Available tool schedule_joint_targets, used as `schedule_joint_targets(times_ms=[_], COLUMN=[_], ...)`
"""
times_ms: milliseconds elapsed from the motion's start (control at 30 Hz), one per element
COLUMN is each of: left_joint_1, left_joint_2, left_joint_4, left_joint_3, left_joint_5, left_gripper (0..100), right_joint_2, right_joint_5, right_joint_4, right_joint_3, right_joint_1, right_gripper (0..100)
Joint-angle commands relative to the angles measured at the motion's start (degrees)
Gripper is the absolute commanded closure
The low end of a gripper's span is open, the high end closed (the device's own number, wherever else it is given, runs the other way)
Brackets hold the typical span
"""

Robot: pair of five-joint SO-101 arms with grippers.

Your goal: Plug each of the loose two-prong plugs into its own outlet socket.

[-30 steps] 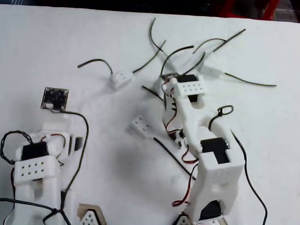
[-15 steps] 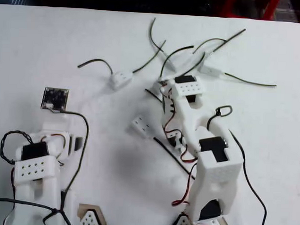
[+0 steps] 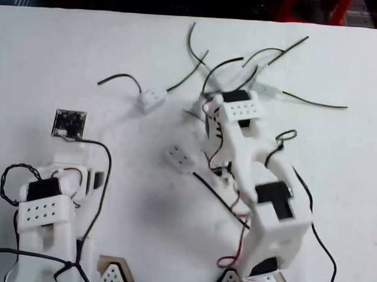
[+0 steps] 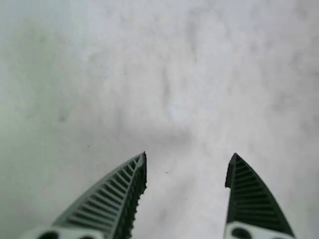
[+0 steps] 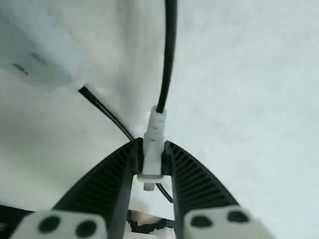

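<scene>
Since the plug (image 5: 153,132) needs a firm hold for steering to a socket (image 3: 178,157) nearby, the right gripper (image 5: 152,143) pinches its body just above the table (image 3: 86,44), while the left gripper (image 4: 188,156) hangs wide open, empty.

No legible txt, labels, nos. — none on any surface.

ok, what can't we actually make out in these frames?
- Right wrist view: the shut right pincer hides the pinched sides of the plug.
- Right wrist view: white block, blurred; socket or not, unclear.
- High view: the right arm's wrist covers the grasp, so plug aim is unreadable.
- High view: cabled block too small to tell whether a plug is seated.
</scene>
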Motion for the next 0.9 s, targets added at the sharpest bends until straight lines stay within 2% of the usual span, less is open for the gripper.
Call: schedule_joint_targets(times_ms=[0,167,400,667,867], left_joint_1=[-0.31,-0.31,-0.31,-0.13,3.03], left_joint_2=[-1.45,-1.45,-1.45,-1.45,-1.45], left_joint_4=[-0.97,-1.05,-2.81,-2.99,-5.19], left_joint_3=[-0.18,-0.18,0.44,0.44,0.44], left_joint_5=[-0.70,-0.70,-0.53,-0.53,-0.35], left_gripper=[74,74,74,74,74], right_joint_2=[-12.26,-22.02,-35.91,-55.34,-66.68], right_joint_5=[-0.53,-0.62,-3.43,-3.52,-3.52], right_joint_4=[1.01,-1.01,-13.58,-35.30,-51.91], right_joint_3=[0.00,2.55,16.79,41.32,56.70], right_joint_1=[-0.57,-2.33,-8.57,-19.03,-24.48], right_gripper=[98.1,98.1,98.1,98.1,98.1])
